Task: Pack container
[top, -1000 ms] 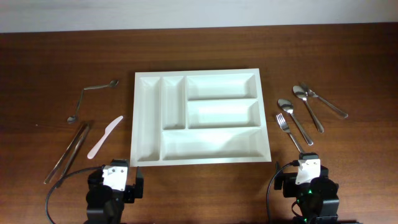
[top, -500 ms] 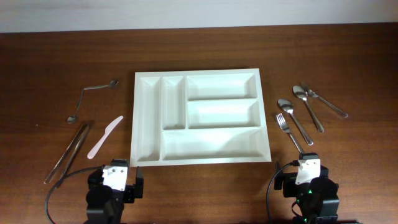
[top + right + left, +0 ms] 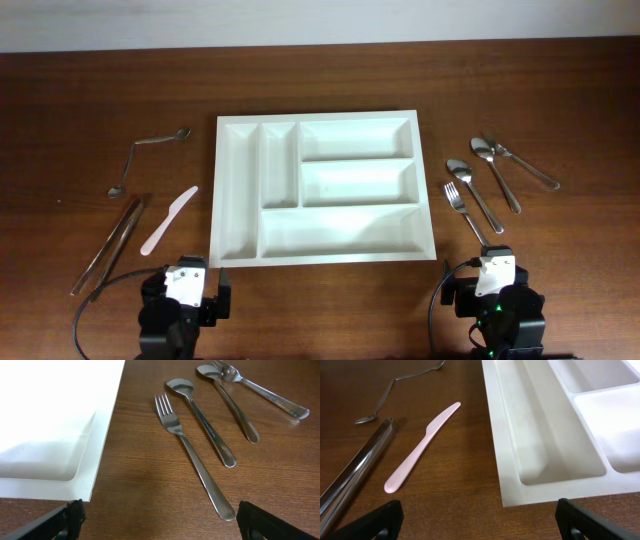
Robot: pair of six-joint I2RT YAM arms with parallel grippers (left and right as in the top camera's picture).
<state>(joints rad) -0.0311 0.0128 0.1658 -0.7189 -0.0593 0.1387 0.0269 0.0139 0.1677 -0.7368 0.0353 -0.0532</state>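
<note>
**Inspector:** Where is the tray (image 3: 340, 232)?

**Assessor:** It lies flat in the middle of the tabletop (image 3: 320, 85), long side parallel to the near edge. Only the overhead view shows all five compartments: two narrow ones at the tray's left, two short ones at its far right, and one long one along its near side. Every one shows bare white floor.

**Inspector:** What do the wrist views add?

**Assessor:** They show the pincers, since the overhead view does not show the finger gap. In the left wrist view the left gripper (image 3: 480, 519) has its fingers spread wide apart, with tabletop and the tray's corner showing between them. The right wrist view shows the right gripper (image 3: 161, 517) equally wide apart, just right of the tray's other near corner.

**Inspector:** And the loose items?

**Assessor:** Toward the left edge lie three:
- a pink knife (image 3: 168, 220), nearest the tray
- tongs (image 3: 110, 243), further left
- a thin spoon (image 3: 150, 150), toward the far edge (its handle is bent)

The left wrist view takes in these three and only the tray's near-left corner.

Toward the right edge a near fork (image 3: 465, 212) and near spoon (image 3: 474, 193) lie side by side. Beyond them are a far spoon (image 3: 495, 172) and far fork (image 3: 525, 165), heads close together; I cannot tell whether they touch. The right wrist view takes in these four and only the near-right corner.

All seven pieces lie on the tabletop, outside the tray.
</note>
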